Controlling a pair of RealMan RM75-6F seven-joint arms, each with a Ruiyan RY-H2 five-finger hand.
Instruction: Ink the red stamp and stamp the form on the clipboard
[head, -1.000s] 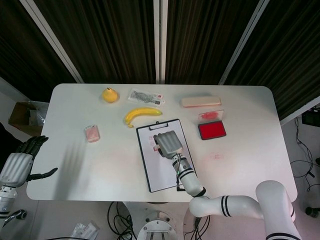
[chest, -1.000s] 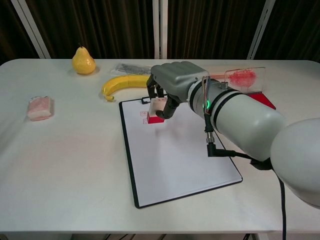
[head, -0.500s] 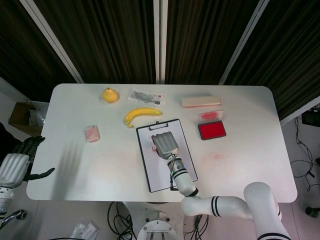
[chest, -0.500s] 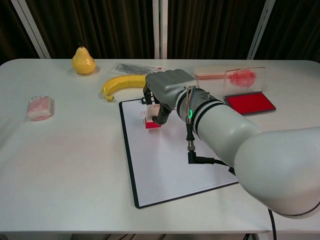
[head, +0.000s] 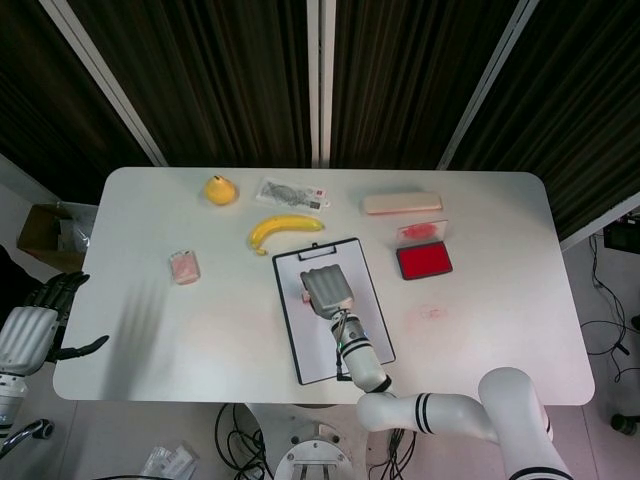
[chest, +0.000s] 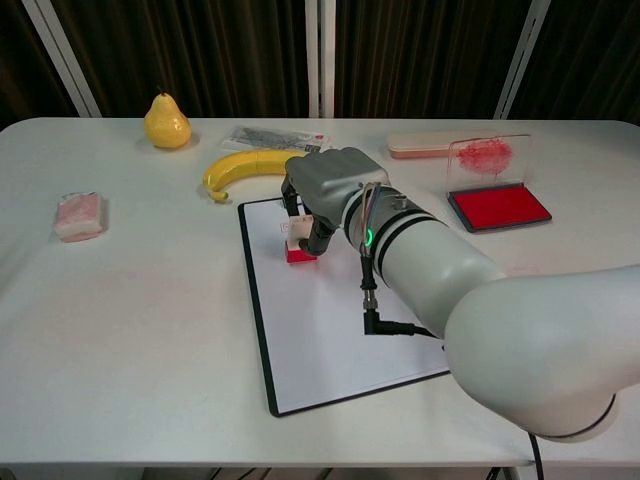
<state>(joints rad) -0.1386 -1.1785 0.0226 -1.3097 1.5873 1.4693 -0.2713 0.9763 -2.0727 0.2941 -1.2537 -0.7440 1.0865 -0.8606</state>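
My right hand (chest: 325, 190) grips the red stamp (chest: 299, 247) from above and holds it against the white form near the top left of the clipboard (chest: 330, 320). In the head view the same right hand (head: 327, 288) covers the stamp on the clipboard (head: 318, 345). The open red ink pad (chest: 498, 205) lies to the right of the clipboard, its clear lid standing up behind it, and shows as the ink pad (head: 423, 260) in the head view. My left hand (head: 35, 325) hangs off the table's left edge, fingers apart and holding nothing.
A banana (chest: 245, 168) lies just behind the clipboard. A pear (chest: 167, 122) and a plastic packet (chest: 275, 137) sit at the back left. A pink bar (chest: 428, 147) lies behind the ink pad. A small pink block (chest: 79, 216) rests at the left.
My right hand has moved the stamp a little left and down onto the form. The left hand has drawn slightly further from the table.
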